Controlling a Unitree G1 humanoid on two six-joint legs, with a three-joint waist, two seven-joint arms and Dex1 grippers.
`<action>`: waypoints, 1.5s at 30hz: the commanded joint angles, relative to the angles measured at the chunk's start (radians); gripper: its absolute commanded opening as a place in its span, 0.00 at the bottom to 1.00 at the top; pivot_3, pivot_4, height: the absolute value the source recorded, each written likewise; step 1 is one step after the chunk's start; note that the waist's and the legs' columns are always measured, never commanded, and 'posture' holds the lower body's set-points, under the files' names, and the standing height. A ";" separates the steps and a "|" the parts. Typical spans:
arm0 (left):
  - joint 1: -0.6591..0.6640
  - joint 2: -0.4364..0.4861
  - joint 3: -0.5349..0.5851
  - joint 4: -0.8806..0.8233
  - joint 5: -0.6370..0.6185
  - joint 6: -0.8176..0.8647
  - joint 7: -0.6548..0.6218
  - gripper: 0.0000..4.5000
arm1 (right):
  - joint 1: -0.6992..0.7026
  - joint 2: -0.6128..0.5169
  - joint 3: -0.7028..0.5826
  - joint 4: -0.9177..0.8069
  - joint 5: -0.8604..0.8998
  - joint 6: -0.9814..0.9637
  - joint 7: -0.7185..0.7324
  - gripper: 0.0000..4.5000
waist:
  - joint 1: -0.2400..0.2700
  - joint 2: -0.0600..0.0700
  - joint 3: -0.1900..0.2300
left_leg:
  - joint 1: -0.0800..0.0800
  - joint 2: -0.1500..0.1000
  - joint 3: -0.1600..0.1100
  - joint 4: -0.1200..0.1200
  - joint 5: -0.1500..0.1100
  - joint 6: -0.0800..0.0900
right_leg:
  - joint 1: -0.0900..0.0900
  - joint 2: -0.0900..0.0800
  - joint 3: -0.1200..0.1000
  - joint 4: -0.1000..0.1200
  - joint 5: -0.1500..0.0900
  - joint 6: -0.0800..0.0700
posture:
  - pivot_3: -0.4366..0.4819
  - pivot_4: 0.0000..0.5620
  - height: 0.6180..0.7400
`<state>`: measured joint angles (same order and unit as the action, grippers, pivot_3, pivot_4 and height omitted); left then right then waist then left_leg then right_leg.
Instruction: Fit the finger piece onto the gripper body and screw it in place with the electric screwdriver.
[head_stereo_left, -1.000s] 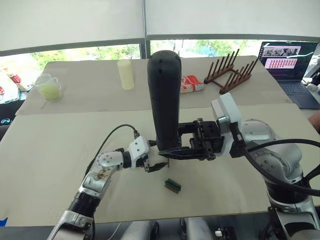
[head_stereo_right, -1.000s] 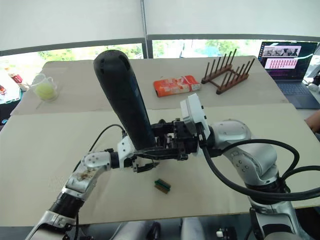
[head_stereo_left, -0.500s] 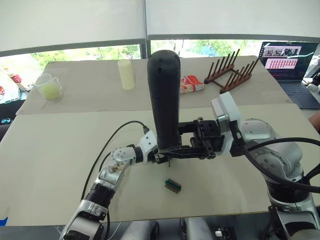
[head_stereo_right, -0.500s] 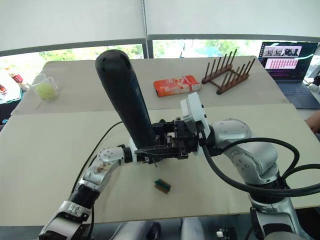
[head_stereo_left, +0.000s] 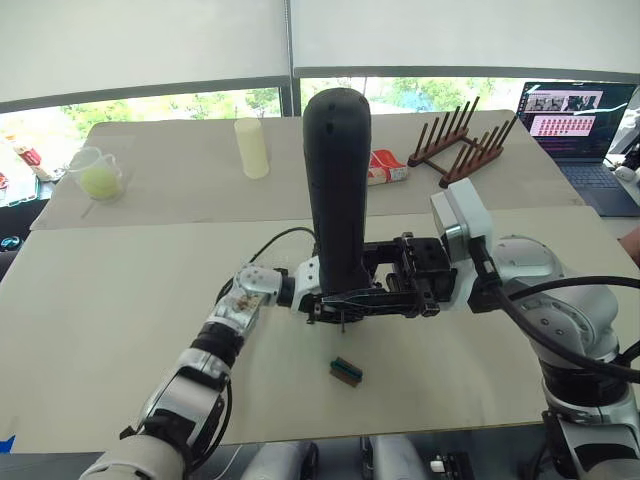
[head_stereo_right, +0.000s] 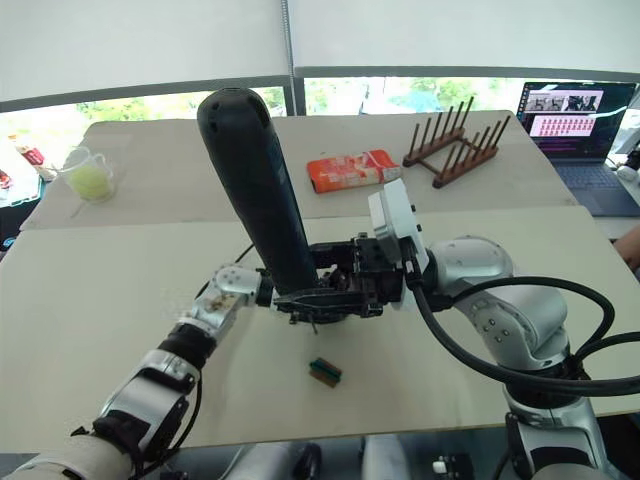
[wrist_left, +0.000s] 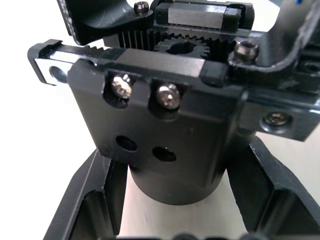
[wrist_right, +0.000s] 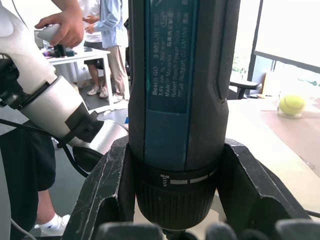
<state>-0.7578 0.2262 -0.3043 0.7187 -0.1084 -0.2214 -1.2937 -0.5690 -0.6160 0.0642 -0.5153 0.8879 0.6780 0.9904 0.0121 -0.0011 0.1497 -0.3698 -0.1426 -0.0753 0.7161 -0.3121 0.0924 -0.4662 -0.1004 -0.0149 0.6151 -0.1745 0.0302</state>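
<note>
Right wrist view: electric screwdriver (wrist_right: 175, 100) bit cut off.

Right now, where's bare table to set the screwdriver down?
Bare tabletop lies left of the left gripper and right of the small block. It's crowded mid-table, where the right gripper holds the electric screwdriver.

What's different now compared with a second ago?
The left gripper has swung in from the robot's left to sit right under the electric screwdriver, its jaws now partly closed. The right gripper keeps clamping the screwdriver upright; the small green-brown block hasn't moved.
</note>
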 joint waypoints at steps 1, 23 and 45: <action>-0.057 -0.012 0.010 0.065 0.025 -0.067 0.003 0.52 | -0.003 -0.003 -0.041 -0.048 0.039 -0.007 -0.006 0.42 | 0.000 0.000 0.000 | 0.000 0.000 0.000 0.000 0.000 0.000 | 0.000 0.000 0.000 0.000 0.000 0.000 | 0.48 0.27 1.00; 0.298 -0.007 0.048 -0.439 0.027 0.220 0.291 1.00 | -0.008 0.009 -0.035 -0.026 0.016 -0.013 -0.022 0.42 | 0.002 0.000 0.000 | 0.000 0.000 0.000 0.000 0.000 0.000 | 0.000 0.002 0.001 0.001 0.000 0.000 | 0.48 0.27 1.00; 0.254 -0.005 0.020 -0.346 0.031 0.136 0.293 0.51 | -0.058 0.021 -0.041 0.021 -0.079 -0.069 -0.042 0.42 | 0.002 0.000 0.000 | 0.000 0.000 0.000 0.000 0.000 0.000 | 0.000 0.002 0.001 0.001 0.000 0.000 | 0.48 0.27 1.00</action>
<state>-0.4933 0.2205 -0.2787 0.3723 -0.0788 -0.0651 -0.9950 -0.6032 -0.5985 0.0599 -0.4780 0.8064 0.6534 0.9494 0.0137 -0.0011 0.1497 -0.3693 -0.1426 -0.0752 0.7165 -0.3121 0.0924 -0.4660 -0.0985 -0.0142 0.6161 -0.1744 0.0302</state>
